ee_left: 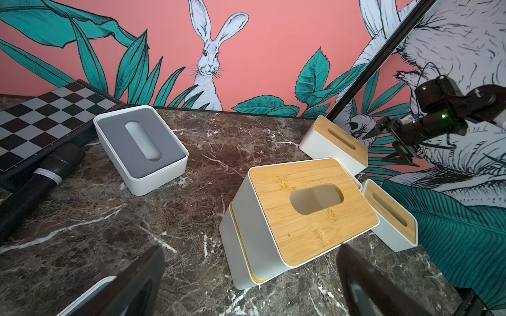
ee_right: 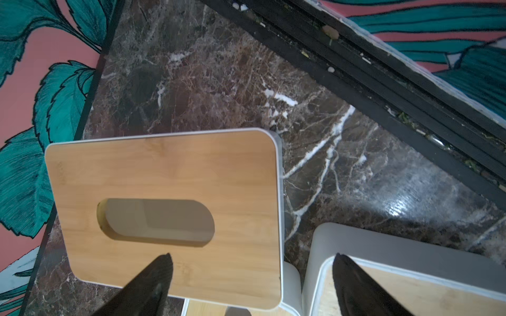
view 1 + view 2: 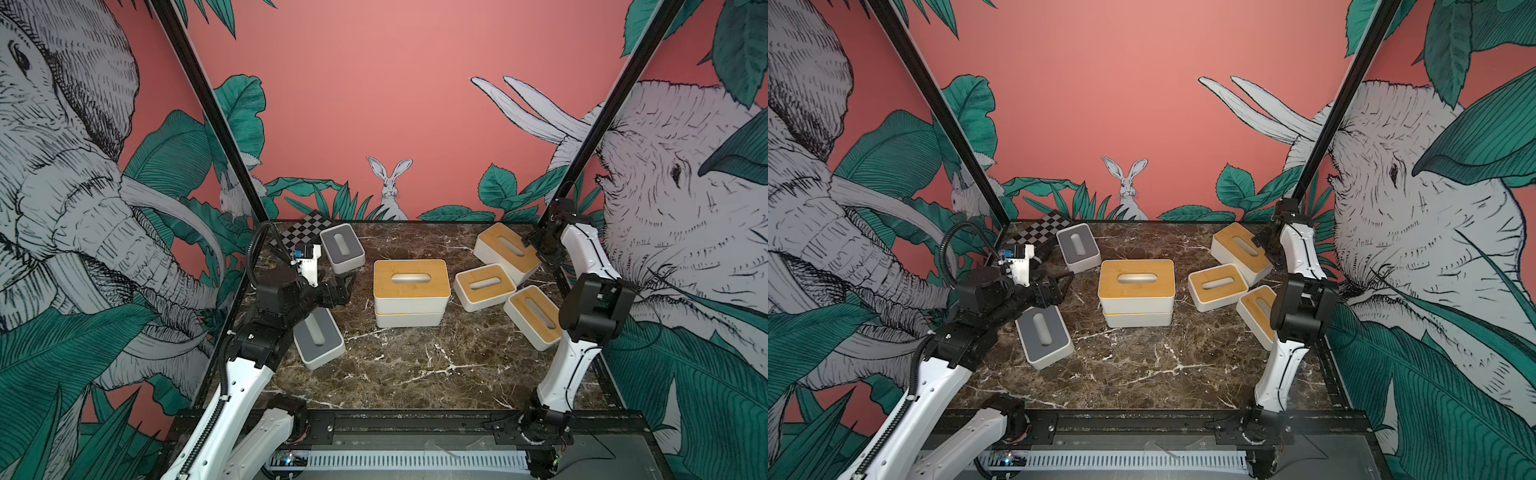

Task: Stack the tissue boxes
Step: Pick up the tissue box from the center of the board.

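Observation:
In both top views a bamboo-lidded tissue box [image 3: 411, 282] [image 3: 1136, 284] sits on a white box with a yellow rim [image 3: 409, 319] [image 1: 232, 246] mid-table. Three more bamboo-lidded boxes [image 3: 507, 249] [image 3: 484, 286] [image 3: 534, 316] lie at the right. Two grey-lidded boxes [image 3: 343, 247] [image 3: 318, 338] lie at the left. My left gripper [image 3: 347, 286] [image 1: 250, 247] is open and empty, just left of the stack. My right gripper [image 3: 536, 245] [image 2: 252, 257] hovers open over the far right bamboo box [image 2: 164, 213], one finger above its lid, the other above a neighbouring box [image 2: 410, 273].
A black-and-white checkerboard case [image 3: 305, 232] [image 1: 49, 117] lies in the far left corner with a black cylinder [image 1: 41, 175] beside it. Black frame rails [image 2: 383, 82] border the marble table [image 3: 415, 365]. Printed walls close in on three sides.

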`<state>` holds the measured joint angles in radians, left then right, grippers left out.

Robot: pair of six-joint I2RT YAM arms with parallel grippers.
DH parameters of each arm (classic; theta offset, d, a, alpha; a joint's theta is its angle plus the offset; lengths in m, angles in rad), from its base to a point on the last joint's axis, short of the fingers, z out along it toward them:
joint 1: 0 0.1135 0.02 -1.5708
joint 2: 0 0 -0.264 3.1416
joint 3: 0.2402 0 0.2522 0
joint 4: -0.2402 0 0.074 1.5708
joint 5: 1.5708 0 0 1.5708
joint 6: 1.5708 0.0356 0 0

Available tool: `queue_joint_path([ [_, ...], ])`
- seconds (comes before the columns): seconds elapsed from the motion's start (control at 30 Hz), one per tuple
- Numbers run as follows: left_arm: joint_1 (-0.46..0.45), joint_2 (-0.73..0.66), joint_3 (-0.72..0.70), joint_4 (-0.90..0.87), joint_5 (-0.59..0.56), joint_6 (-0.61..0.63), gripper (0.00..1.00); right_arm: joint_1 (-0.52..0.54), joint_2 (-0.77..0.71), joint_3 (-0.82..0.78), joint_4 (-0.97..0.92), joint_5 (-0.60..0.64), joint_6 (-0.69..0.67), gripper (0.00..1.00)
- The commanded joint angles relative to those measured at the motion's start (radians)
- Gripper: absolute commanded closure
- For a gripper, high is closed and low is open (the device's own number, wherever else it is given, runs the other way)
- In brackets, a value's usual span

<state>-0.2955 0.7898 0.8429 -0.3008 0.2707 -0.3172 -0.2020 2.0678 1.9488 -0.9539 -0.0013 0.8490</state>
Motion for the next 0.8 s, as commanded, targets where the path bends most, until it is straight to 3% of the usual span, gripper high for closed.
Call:
queue_joint_path([
  [0.0,-0.002,-0.022,-0.034,0.094,0.041,0.031,0.01,-0.002,0.055,0.079,-0.056,-0.009,-0.001,0.11],
  [0.2,-0.001,-0.025,-0.053,0.113,0.043,0.044,0.00,-0.002,0.130,0.148,-0.084,-0.031,-0.014,0.18],
  [0.4,-0.002,-0.026,-0.068,0.114,0.012,0.036,0.01,-0.002,0.101,0.045,-0.012,-0.043,-0.020,0.24],
  [0.77,-0.002,-0.046,-0.090,0.131,0.004,0.019,0.00,-0.002,0.136,0.031,-0.010,-0.037,-0.028,0.33],
])
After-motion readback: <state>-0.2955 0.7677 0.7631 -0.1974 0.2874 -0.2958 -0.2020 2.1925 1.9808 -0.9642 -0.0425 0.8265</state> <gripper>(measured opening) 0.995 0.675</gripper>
